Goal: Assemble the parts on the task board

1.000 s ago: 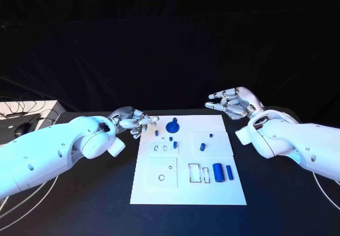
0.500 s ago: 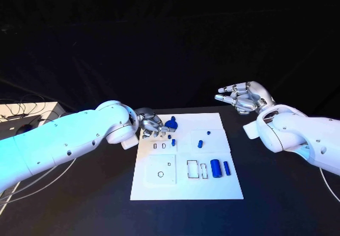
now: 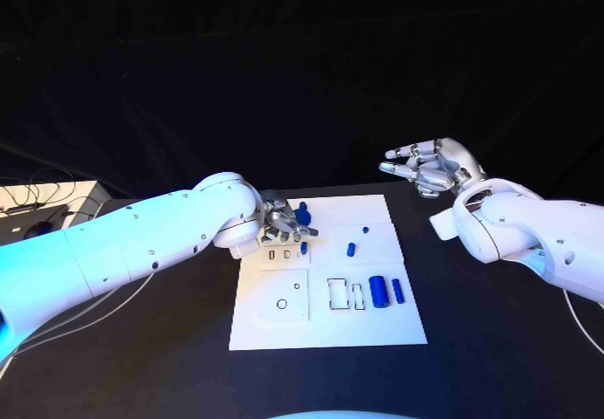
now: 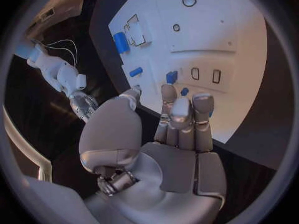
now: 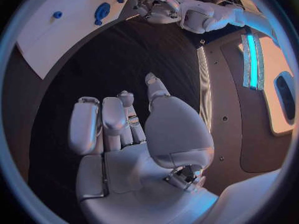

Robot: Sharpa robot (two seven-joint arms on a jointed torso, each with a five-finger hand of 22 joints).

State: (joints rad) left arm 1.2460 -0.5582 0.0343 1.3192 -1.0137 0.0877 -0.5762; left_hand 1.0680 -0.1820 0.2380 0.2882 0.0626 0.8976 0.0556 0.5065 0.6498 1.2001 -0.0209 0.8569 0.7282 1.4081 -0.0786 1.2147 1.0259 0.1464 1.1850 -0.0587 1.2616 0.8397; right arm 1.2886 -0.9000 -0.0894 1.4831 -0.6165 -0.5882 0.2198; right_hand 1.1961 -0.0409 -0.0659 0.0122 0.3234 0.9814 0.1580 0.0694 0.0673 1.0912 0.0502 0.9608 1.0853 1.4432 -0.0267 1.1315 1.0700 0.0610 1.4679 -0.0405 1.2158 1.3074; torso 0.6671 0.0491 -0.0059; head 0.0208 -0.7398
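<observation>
The white task board lies in the middle of the black table. Small blue parts rest on it: a large cylinder and a thin one on its right side, and short pieces in the middle. A rounder part sits at the far left corner. My left hand hovers over that corner with its fingers bent above the board and nothing between them and the thumb. My right hand hangs raised beyond the board's far right corner, fingers apart and holding nothing.
Empty outlined recesses mark the board's near half. A pale box with cables stands at the table's left edge. Black table surface surrounds the board.
My left hand has swung right from beside the board to over its far left corner, above the small blue pieces near the round blue part. The right hand has barely moved. The camera shifted a little.
</observation>
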